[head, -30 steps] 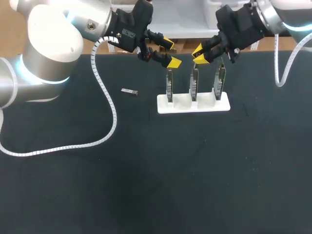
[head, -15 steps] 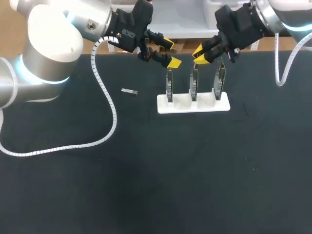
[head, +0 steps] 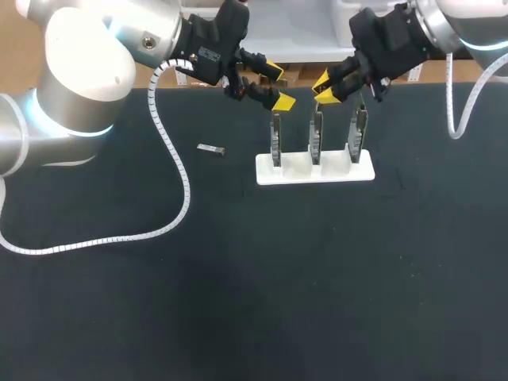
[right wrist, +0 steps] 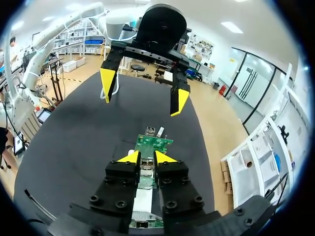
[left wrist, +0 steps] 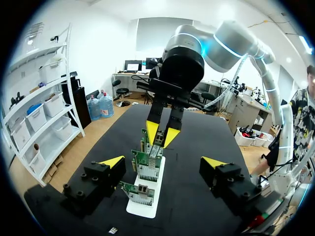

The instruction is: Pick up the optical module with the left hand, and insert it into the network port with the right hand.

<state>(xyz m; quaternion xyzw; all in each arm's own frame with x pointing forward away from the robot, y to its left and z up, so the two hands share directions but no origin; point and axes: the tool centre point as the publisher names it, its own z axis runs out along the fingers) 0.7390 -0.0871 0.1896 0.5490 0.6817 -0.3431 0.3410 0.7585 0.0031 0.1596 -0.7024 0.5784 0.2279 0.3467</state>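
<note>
A white stand at the table's back holds three upright green network boards, with ports on them; the middle one is under my right gripper. In the right wrist view that gripper is shut on a small silver optical module, just above a board. My left gripper hangs open and empty above the left board, facing the right gripper. In the left wrist view, its own gripper looks down the row of boards at the right gripper. A second module lies on the black table.
The black tabletop stretches wide in front of the stand. My left arm's white corrugated cable loops down over the table's left part. The loose module lies left of the stand, apart from it.
</note>
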